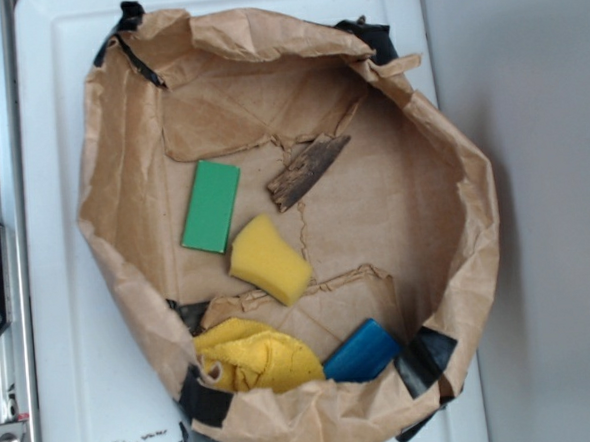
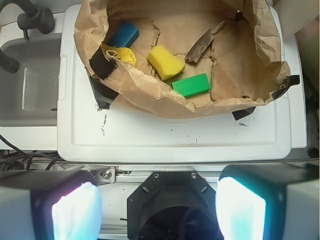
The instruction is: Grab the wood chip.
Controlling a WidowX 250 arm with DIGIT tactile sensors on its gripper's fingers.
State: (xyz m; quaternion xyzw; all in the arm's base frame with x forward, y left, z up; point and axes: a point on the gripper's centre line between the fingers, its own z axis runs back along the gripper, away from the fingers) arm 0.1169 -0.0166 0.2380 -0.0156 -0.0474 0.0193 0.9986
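The wood chip is a dark brown pointed shard lying flat on the paper floor of a torn brown paper bag, just right of the green block. The wrist view shows the wood chip far ahead, past the yellow sponge. My gripper is open, its two pale pads wide apart with nothing between them, held back over the robot's base, well short of the bag. The exterior view does not show the gripper.
Inside the bag also lie a yellow sponge, a crumpled yellow cloth and a blue block. The bag's raised crumpled walls ring everything. It sits on a white board. A grey sink lies to the left in the wrist view.
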